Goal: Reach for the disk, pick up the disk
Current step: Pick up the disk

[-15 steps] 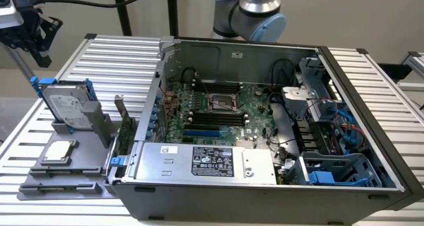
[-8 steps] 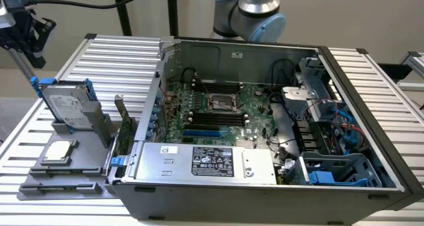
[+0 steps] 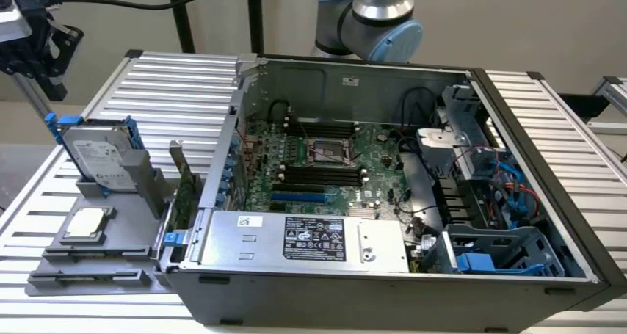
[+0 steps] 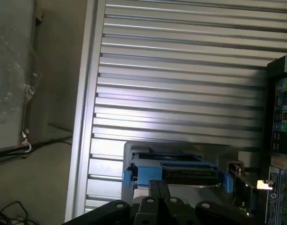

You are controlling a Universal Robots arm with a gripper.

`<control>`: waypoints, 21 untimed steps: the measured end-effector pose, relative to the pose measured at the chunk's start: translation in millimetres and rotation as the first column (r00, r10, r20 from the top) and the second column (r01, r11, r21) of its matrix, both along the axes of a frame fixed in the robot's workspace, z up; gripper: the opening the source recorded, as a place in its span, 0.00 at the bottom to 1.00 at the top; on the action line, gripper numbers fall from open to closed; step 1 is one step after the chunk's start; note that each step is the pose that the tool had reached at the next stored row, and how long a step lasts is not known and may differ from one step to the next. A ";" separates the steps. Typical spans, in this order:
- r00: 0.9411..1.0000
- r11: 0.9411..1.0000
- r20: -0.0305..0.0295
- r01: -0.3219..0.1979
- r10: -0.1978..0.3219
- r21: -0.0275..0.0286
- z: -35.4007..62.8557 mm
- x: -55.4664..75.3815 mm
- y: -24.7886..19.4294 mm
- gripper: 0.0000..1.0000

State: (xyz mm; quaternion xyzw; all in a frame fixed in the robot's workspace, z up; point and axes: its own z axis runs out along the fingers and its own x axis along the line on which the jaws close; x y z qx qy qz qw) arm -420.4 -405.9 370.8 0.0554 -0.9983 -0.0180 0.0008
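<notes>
**Exterior view**
- Table (image 3: 167, 92): ribbed aluminium, carries everything below.
- Case (image 3: 392, 297): open side up, motherboard (image 3: 333, 165) exposed. A silver box (image 3: 313, 238) with a black label lies along its near edge.
- Holder (image 3: 108, 253): grey, on the table just beside the case, on the exterior view's left.
- Disk (image 3: 98, 154): stands on edge in the holder's far slot, white label facing out, blue rails along its sides.
- Chip (image 3: 87, 222): small, square and silver, lies flat in the holder nearer than the disk.
- Card (image 3: 181, 183): green, upright, between the disk and the case wall.
- Gripper (image 3: 47, 77): black, hangs above the disk and well apart from it, at the exterior view's left edge.

**Wrist view**
- Gripper: its two fingers (image 4: 154, 190) are pressed together with nothing between them.
- Disk: lies just beyond the fingertips, untouched and seen edge-on in the holder, with a blue rail at each end.
- Table: its slats run behind the disk.
- Case: one edge of it is beside the holder.
</notes>
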 end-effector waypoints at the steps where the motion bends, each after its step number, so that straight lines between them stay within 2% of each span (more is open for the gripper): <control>1: 1.000 1.000 0.000 -0.018 0.018 0.000 0.0 0.0 0.0 0.11; 6: 0.994 0.994 0.000 -0.109 0.109 0.000 -0.1 0.0 0.0 0.11; 11: 0.980 0.980 0.000 -0.198 0.198 0.000 -0.2 0.0 0.0 0.11; 15: 0.963 0.963 0.000 -0.269 0.269 0.000 -0.4 0.0 0.0 0.11; 18: 0.947 0.947 0.000 -0.321 0.321 0.000 -0.4 0.0 0.0 0.11; 21: 0.928 0.928 0.000 -0.372 0.372 0.000 -0.5 0.0 0.0 0.11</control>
